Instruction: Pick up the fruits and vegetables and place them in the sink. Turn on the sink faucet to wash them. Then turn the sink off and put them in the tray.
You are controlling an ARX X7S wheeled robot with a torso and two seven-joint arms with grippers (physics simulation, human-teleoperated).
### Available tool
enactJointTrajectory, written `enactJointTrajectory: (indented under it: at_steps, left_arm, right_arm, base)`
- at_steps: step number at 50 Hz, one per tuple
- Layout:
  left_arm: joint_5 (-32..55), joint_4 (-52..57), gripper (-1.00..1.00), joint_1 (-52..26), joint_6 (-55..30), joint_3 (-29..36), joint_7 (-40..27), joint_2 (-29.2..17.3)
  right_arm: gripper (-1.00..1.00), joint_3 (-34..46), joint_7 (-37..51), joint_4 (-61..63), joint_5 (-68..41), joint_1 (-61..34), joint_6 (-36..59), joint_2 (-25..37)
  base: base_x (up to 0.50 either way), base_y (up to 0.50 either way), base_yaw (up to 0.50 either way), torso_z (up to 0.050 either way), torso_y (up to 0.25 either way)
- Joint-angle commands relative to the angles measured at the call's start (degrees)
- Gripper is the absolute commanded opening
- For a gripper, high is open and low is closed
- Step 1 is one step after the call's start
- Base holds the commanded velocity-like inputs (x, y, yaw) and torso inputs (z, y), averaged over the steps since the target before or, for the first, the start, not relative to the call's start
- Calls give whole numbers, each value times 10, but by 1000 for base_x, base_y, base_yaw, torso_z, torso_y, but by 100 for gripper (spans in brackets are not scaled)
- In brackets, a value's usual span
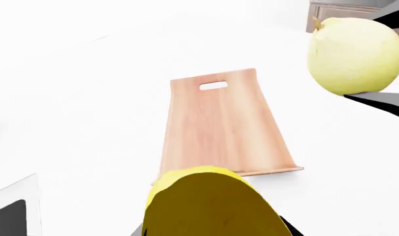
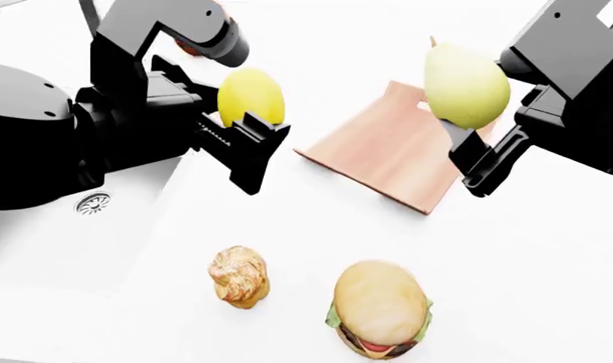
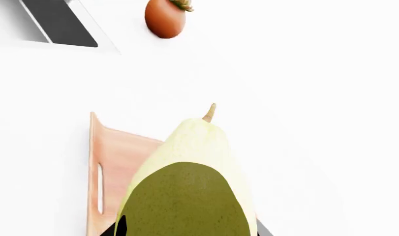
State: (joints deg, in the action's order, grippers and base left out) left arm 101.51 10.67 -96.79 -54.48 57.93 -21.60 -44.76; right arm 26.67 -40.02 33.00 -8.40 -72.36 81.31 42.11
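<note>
In the head view, the left end effector point(image 2: 248, 128), black and blocky, gripped a small bright yellow oval lemon point(image 2: 251, 96) above the white table point(image 2: 548, 265), near the left corner of a flat rectangular reddish-brown wooden tray point(image 2: 377, 155). The right end effector point(image 2: 468, 140) clamped a larger pale yellow-green pear-shaped fruit with a pointed stem point(image 2: 465, 85), held over the tray's far right part. The tray lay bare on the table between the two arms. At the left edge, part of the light grey sink floor with its round metal drain point(image 2: 92, 203) showed beneath the left arm. Nearer the camera sat a tan pastry stack point(image 2: 239, 276) and a burger with a golden bun point(image 2: 380, 308), apart from each other.

In the left wrist view, the lemon point(image 1: 209, 204) filled the foreground, and the tray point(image 1: 222, 123) with its oval handle cutout lay beyond it. The pale fruit point(image 1: 355, 55) hung off to one side in dark fingers point(image 1: 383, 101). A dark sink corner point(image 1: 12, 216) showed at the frame edge.

In the right wrist view, the pale fruit point(image 3: 189, 182) covered much of the tray point(image 3: 117, 162). An orange-brown tomato point(image 3: 165, 17) stood farther off beside the sink's dark wall point(image 3: 58, 22).
</note>
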Motion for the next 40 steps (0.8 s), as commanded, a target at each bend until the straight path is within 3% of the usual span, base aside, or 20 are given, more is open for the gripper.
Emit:
enactJointTrajectory:
  at_steps: [1,11,15,21,40]
  left_arm:
    - [7,-3,-100,-9,-2,-1,-7,4]
    - [2,-41,-100,-40,-28,10,7,29]
    - [-8,-69,-100,-51,-38,17,22,42]
    - [-8,-73,-100,-56,-42,18,24,45]
    - [-14,-79,-100,-63,-50,24,28,54]
  right_arm:
    - [-100,1,-7,-1,0,-5,2,-3]
    - [-100,29,-10,-21,-2,-15,-1,-14]
    - [-100,28,-7,-42,-3,-18,3,-24]
    - [-100,36,-8,-46,-6,-15,3,-29]
    - [-100,80,-11,-74,-1,-41,-5,-36]
  base:
    - [132,12,-500,0,0]
    - [40,3,-150,0,0]
    - [119,-447,0,0,4]
    - [103,5,-500,0,0]
    - [224,-42,0,0,1]
